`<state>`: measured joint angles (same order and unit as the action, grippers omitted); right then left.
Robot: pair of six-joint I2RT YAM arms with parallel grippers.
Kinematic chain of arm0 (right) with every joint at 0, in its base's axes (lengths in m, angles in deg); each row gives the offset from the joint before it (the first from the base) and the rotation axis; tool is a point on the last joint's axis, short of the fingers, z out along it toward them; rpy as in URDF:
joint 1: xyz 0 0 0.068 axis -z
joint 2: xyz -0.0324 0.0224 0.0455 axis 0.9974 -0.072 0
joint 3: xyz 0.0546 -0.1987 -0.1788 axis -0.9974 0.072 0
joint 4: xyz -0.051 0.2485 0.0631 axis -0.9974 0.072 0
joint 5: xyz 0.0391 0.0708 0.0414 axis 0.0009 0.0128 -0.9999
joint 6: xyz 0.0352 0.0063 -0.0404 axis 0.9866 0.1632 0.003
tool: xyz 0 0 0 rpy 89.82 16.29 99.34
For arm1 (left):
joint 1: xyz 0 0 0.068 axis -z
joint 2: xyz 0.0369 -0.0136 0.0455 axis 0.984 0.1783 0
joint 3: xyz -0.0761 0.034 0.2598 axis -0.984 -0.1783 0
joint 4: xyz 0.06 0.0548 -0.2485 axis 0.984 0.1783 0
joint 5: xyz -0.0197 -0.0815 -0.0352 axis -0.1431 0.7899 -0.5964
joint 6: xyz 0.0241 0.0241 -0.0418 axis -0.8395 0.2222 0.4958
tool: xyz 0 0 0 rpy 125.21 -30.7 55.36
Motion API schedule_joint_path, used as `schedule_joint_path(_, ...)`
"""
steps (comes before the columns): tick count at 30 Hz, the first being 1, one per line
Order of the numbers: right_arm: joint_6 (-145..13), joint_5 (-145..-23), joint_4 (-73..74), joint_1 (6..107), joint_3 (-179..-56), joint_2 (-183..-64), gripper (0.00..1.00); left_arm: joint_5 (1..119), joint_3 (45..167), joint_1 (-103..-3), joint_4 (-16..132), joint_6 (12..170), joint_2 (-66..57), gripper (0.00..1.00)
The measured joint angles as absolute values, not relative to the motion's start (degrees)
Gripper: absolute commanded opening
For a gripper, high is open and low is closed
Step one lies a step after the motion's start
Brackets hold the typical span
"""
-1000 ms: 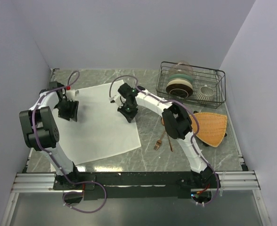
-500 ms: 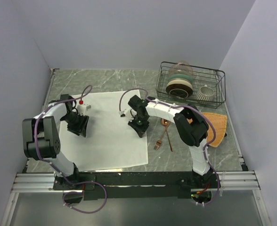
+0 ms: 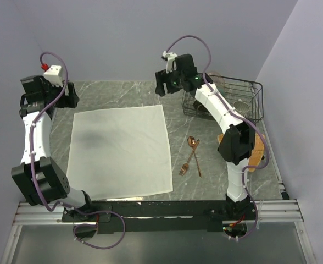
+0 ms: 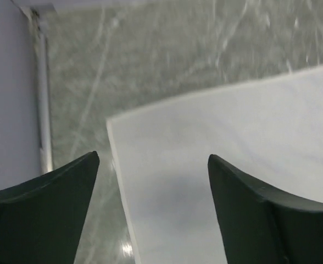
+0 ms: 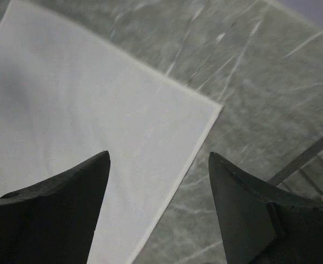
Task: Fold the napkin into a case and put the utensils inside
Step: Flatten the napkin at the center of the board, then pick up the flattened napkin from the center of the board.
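Note:
The cream-white napkin (image 3: 120,151) lies spread flat and unfolded on the marble table, roughly square. The copper fork (image 3: 187,164) and spoon (image 3: 192,142) lie crossed on the table just right of it. My left gripper (image 3: 70,99) hangs raised over the napkin's far left corner, open and empty; its wrist view shows that corner of the napkin (image 4: 233,154) below the left gripper (image 4: 153,155). My right gripper (image 3: 160,88) hovers high above the far right corner, also open and empty, with the napkin (image 5: 95,110) under the right gripper (image 5: 159,153). No case shows.
A black wire dish rack (image 3: 259,104) with bowls and plates stands at the back right, close behind the right arm. An orange woven mat (image 3: 256,151) lies at the right edge, partly hidden by that arm. Walls close in the left, back and right.
Both grippers opened and came off the napkin's left and right sides, then rose and drew back toward the far wall. The napkin now lies squarer and flat.

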<state>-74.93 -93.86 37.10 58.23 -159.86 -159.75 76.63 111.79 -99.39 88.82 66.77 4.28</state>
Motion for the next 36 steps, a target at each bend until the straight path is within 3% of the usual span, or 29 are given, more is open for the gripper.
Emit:
schedule_joint_path(4,-70.56,-89.95,30.63,59.5,-161.0,-161.72,0.81,76.1,111.33,-98.97,78.5,70.99,4.73,0.76)
schedule_joint_path(9,-69.83,-89.95,28.73,59.26,-163.95,-168.06,0.77,74.42,123.57,-99.26,81.5,75.87,21.04,0.7)
schedule_joint_path(12,-69.81,-89.69,28.83,59.17,-162.29,-170.57,0.72,74.4,124.44,-100.66,82.81,78.23,27.71,0.65)
schedule_joint_path(16,-69.57,-89.34,29.16,59.17,-161.35,-173.63,0.65,73.17,124.59,-101.81,85.04,79.43,32.54,0.49)
schedule_joint_path(19,-69.22,-89.14,29.23,59.17,-161.39,-176.06,0.62,71.82,126.65,-101.92,86.5,79.58,36.03,0.44)
schedule_joint_path(36,-68.33,-83.17,30.1,59.13,-167.95,-185.96,0.53,69.37,131.22,-101.71,88.45,77.05,44.01,0.43)
